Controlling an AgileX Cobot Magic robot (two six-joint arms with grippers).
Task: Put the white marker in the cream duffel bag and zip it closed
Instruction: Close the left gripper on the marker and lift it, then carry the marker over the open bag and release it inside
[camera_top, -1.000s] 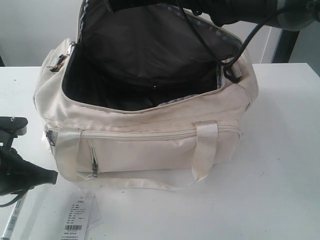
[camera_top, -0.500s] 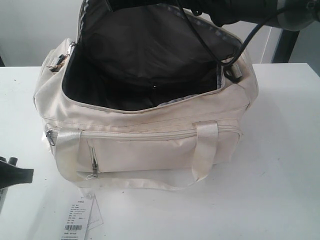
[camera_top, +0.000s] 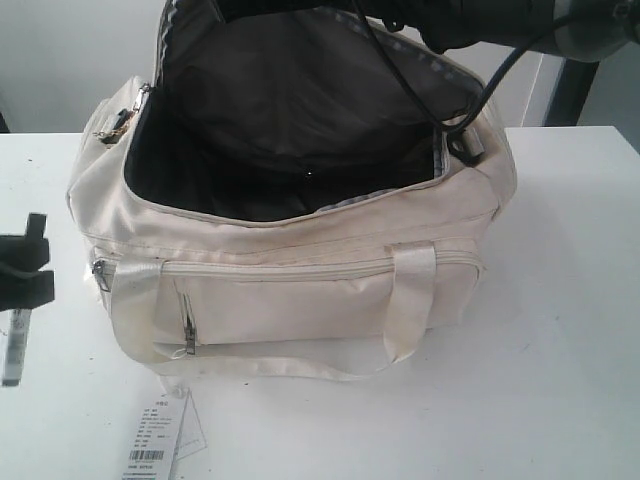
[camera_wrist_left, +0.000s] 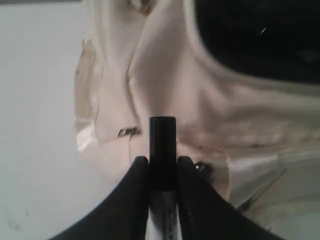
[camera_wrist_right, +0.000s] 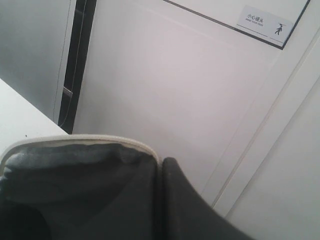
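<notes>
The cream duffel bag (camera_top: 300, 270) stands on the white table (camera_top: 570, 330), its top open and the dark lining showing. Its lid flap (camera_wrist_right: 75, 185) is lifted, and my right gripper (camera_wrist_right: 159, 172) is shut on the flap's edge; the right arm (camera_top: 480, 25) reaches in along the top of the exterior view. At the far left, level with the bag's end, my left gripper (camera_top: 25, 270) is shut on the white marker (camera_top: 12, 350), which hangs upright below it. In the left wrist view the black cap (camera_wrist_left: 162, 142) sticks out between the fingers (camera_wrist_left: 135, 190) towards the bag's end (camera_wrist_left: 225, 115).
A white paper tag with a barcode (camera_top: 155, 440) lies on the table in front of the bag's left corner. One strap handle hangs down the front over the zipped pocket. A metal zipper pull (camera_top: 110, 130) sits at the bag's left end.
My left gripper dipped towards the table at the left edge, then rose and turned; the marker now hangs upright below it. The bag and the right arm have not moved.
</notes>
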